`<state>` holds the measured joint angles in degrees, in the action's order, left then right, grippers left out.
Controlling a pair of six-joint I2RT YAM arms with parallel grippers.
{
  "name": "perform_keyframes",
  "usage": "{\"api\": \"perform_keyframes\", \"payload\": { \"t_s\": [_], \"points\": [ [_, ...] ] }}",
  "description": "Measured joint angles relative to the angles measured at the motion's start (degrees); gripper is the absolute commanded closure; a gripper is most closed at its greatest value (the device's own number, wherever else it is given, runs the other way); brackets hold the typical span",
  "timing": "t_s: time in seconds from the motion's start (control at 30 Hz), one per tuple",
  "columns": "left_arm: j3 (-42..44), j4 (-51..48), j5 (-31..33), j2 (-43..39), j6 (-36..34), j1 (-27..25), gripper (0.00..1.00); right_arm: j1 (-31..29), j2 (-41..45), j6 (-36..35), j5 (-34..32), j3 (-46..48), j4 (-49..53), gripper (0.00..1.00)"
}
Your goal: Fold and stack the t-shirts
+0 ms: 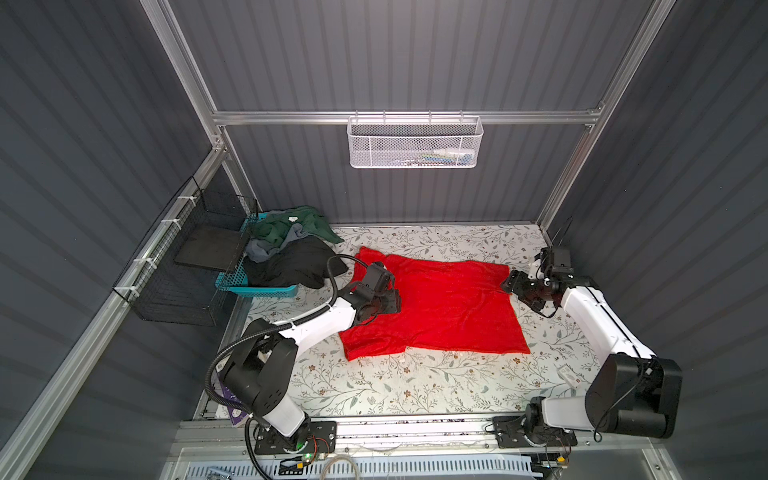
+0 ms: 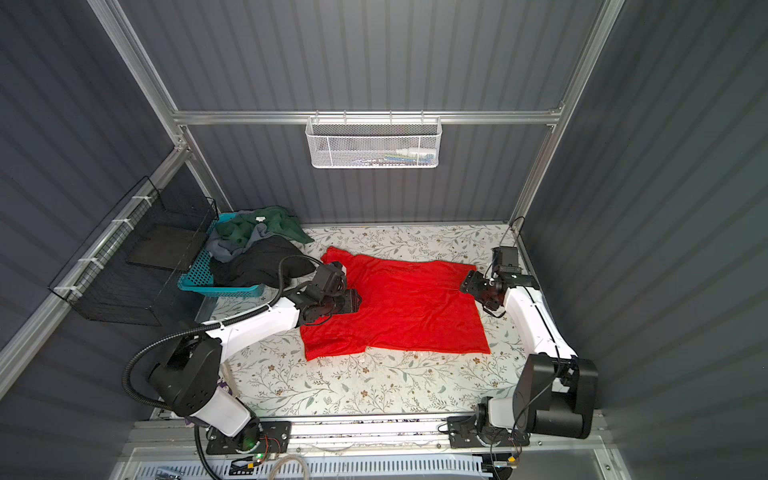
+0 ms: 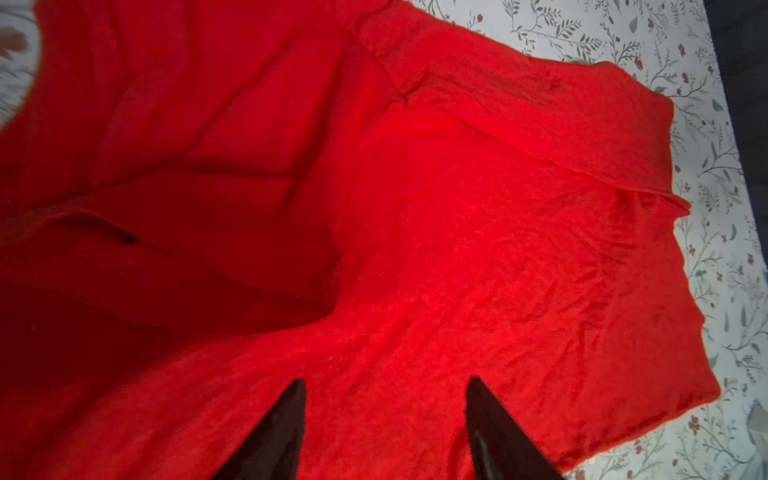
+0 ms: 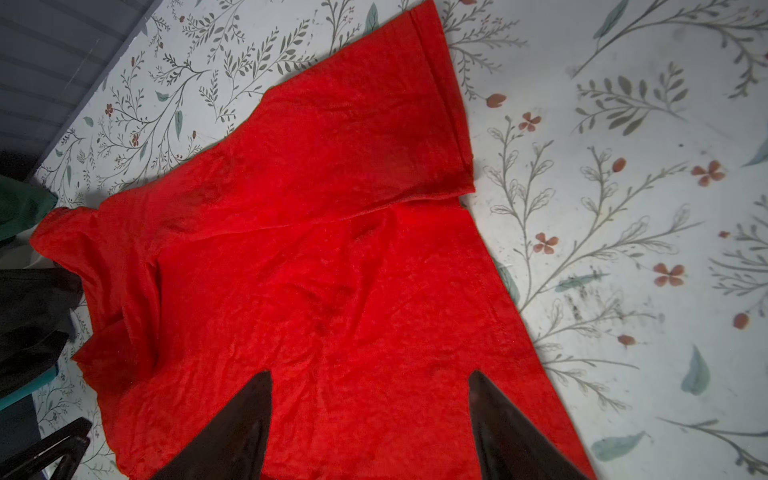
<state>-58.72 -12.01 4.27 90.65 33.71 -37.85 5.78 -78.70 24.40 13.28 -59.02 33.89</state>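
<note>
Hovering with the left pincer over the left end of the red t-shirt, jaws apart, black fingertips close over the cloth, clamping nothing. Poising the right pincer at the shirt's far right corner, jaws likewise apart and empty. Lying spread and lightly wrinkled mid-worktop, far edge turned over onto the body. Heaped in and over the teal basket at the far left: dark green t-shirt, grey t-shirt, black t-shirt, just beside the red sleeve.
</note>
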Motion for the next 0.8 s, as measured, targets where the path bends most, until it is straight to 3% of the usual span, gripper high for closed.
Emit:
{"api": "perform_keyframes", "payload": {
  "t_s": [0.1, 0.3, 0.4, 0.57, 0.8],
  "points": [
    [-0.04, -0.87, 3.28, -2.19, 0.48, 0.92, 0.30, 0.00, -0.11, 0.02, 0.00, 0.00, -0.02, 0.25],
    [-0.11, -0.83, 3.58, -1.62, 3.02, 8.72, 0.35, 0.00, -0.11, 0.02, 0.02, 0.00, 0.00, 0.24],
    [-0.28, -0.70, 3.45, -0.44, 3.67, 11.93, 0.36, 0.00, -0.11, 0.02, 0.02, 0.00, 0.00, 0.24],
    [-0.35, 0.24, 2.25, 1.86, 5.75, 15.19, 0.51, 0.00, -0.09, -0.02, 0.02, 0.00, 0.00, 0.24],
    [0.81, 4.83, -0.72, 2.97, 8.74, 18.99, 0.54, 0.00, 0.00, -0.24, 0.00, 0.52, -0.02, 0.24]
  ]
}}
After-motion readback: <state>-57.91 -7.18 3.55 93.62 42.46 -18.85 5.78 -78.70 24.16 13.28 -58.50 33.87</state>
